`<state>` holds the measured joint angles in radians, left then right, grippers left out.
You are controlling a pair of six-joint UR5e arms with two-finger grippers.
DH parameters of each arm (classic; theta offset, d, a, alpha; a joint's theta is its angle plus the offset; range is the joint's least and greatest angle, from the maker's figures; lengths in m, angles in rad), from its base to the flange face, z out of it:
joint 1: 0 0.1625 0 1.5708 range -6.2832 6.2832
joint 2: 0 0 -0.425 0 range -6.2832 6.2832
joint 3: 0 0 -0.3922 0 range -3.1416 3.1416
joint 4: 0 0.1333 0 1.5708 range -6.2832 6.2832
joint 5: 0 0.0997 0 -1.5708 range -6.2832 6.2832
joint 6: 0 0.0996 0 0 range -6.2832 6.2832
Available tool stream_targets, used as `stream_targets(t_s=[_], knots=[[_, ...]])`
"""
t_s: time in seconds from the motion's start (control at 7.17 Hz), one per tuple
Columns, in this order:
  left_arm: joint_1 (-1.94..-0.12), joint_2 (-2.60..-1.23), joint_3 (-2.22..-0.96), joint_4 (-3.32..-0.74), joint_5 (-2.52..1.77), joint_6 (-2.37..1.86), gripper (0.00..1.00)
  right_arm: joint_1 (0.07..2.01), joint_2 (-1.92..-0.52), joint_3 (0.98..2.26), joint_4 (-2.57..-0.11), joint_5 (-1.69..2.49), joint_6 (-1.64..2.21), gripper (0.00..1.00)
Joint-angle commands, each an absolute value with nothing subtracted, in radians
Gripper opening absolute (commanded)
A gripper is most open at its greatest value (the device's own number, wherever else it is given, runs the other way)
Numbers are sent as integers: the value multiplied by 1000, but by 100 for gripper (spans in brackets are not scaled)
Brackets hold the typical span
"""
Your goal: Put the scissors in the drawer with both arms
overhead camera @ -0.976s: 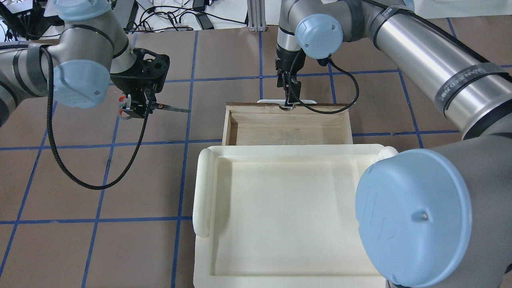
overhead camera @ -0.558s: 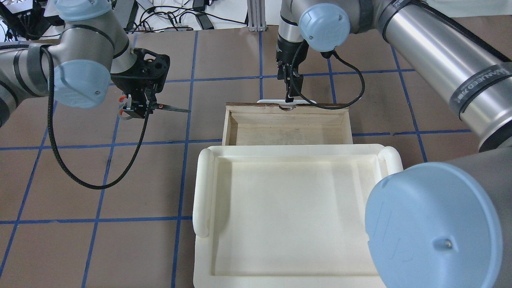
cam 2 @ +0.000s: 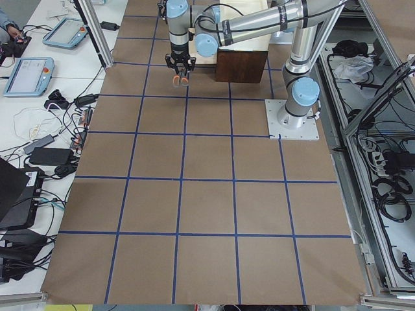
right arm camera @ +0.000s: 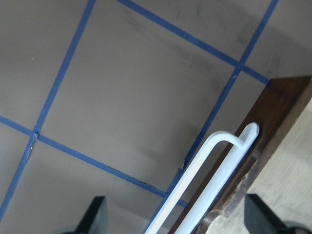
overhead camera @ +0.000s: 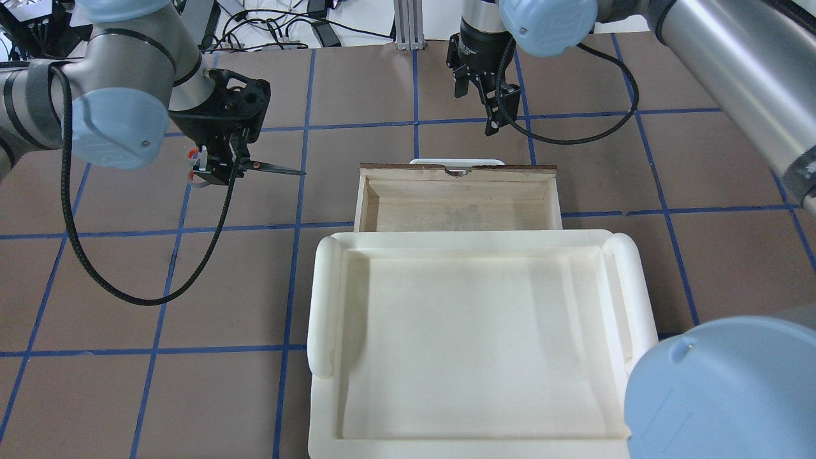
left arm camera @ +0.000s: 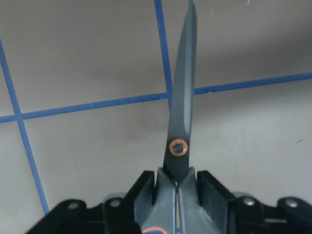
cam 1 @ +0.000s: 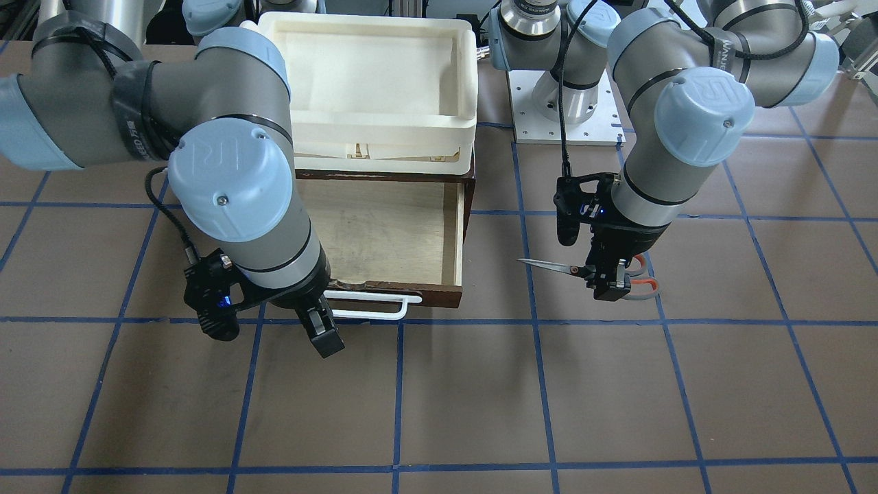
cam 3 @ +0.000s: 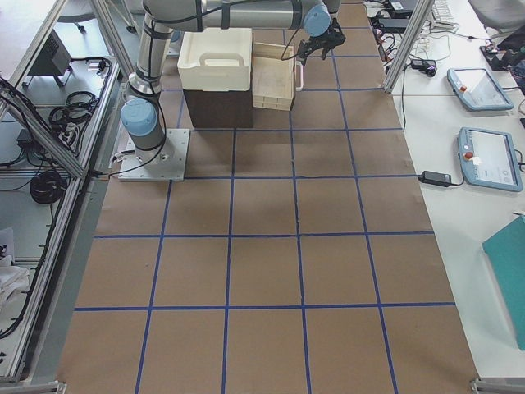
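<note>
My left gripper (overhead camera: 217,169) is shut on the scissors (overhead camera: 271,168) near the pivot. It holds them level above the table to the left of the drawer, with the silver blades pointing at it. The scissors also show in the front view (cam 1: 557,266) and the left wrist view (left arm camera: 180,131). The dark wooden drawer (overhead camera: 459,207) stands pulled out with a bare plywood floor. Its white bar handle (overhead camera: 456,162) faces away from the robot. My right gripper (overhead camera: 470,89) is open and empty. It hangs beyond the handle (right arm camera: 204,180) and clear of it.
A cream-white plastic tray (overhead camera: 322,306) sits on top of the cabinet, just behind the drawer opening. Brown table paper with blue grid tape surrounds the cabinet. Black cables loop from both wrists. Cables and devices lie past the table's far edge.
My right gripper has left the drawer handle and moved up and away from the drawer front. The drawer has stayed pulled out. My left gripper has barely moved with the scissors.
</note>
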<state>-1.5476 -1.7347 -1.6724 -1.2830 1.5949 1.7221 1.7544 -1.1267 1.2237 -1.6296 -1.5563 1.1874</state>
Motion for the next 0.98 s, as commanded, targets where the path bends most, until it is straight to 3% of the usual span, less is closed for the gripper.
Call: stream_targets(t_s=[0.0,0.84], knots=[[-1679,-1689,-1661,-1316,1603,1538,0,1703,-1201,1235,-1615,-1612,851,100],[-2018,-1745,-1620,-1312,1591,1094,0,1536,-1347,1342,-1574,-1720,81,100]])
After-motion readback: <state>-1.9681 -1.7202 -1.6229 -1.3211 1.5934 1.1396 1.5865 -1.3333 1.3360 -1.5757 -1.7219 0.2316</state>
